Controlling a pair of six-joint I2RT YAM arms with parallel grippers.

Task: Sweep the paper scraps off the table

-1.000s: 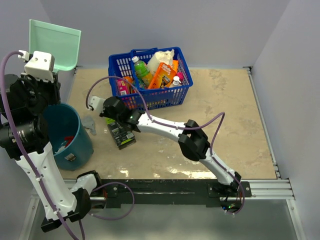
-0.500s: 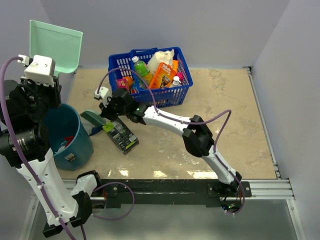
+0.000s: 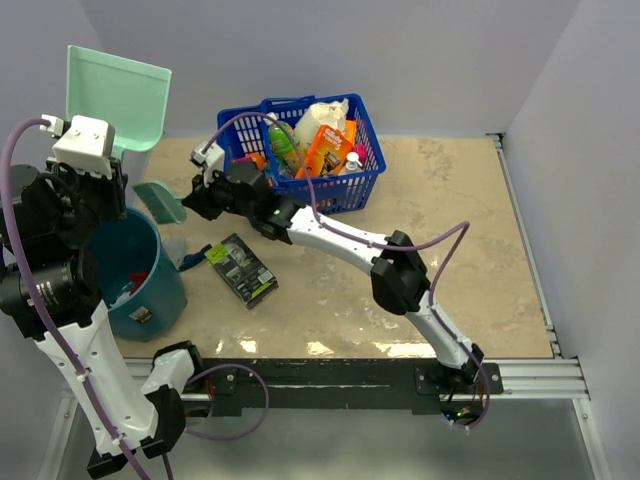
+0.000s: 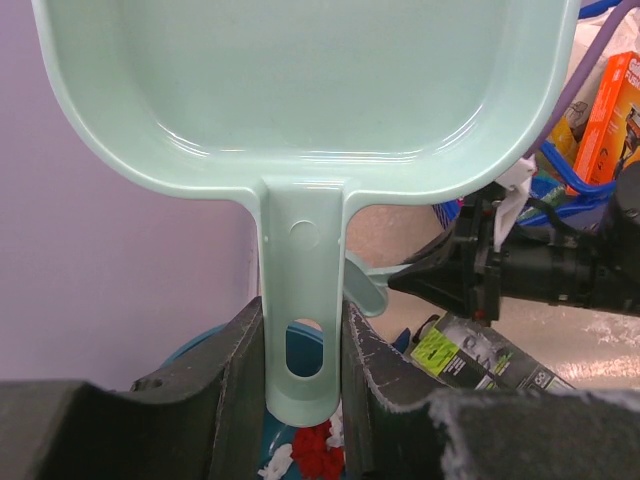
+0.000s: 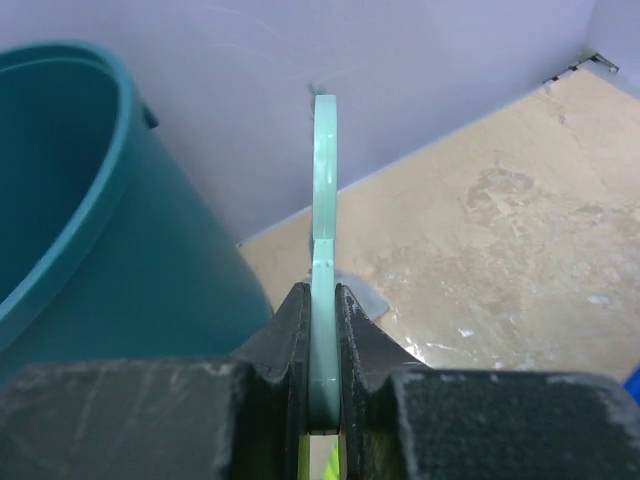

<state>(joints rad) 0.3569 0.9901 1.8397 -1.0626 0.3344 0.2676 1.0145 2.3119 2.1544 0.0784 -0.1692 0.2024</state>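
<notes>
My left gripper (image 4: pixel 303 330) is shut on the handle of the mint-green dustpan (image 4: pixel 300 90), which it holds raised and upright above the teal bucket (image 3: pixel 150 290) at the far left (image 3: pixel 118 95). Red and white paper scraps (image 4: pixel 318 450) lie inside the bucket (image 3: pixel 135 282). My right gripper (image 5: pixel 322 300) is shut on the mint-green brush (image 5: pixel 324 180), which hangs by the bucket's far side (image 3: pixel 160 200). A grey scrap (image 3: pixel 176 246) and a dark blue scrap (image 3: pixel 196 256) lie on the table (image 3: pixel 450 220) beside the bucket.
A flat black-and-green packet (image 3: pixel 240 268) lies on the table right of the bucket. A blue basket (image 3: pixel 300 150) full of bottles and boxes stands at the back, just behind my right arm. Walls close in the left, back and right sides.
My right gripper has carried the brush from over the packet toward the far left, beside the bucket's rim. The packet has turned a little. The dustpan has shifted slightly.
</notes>
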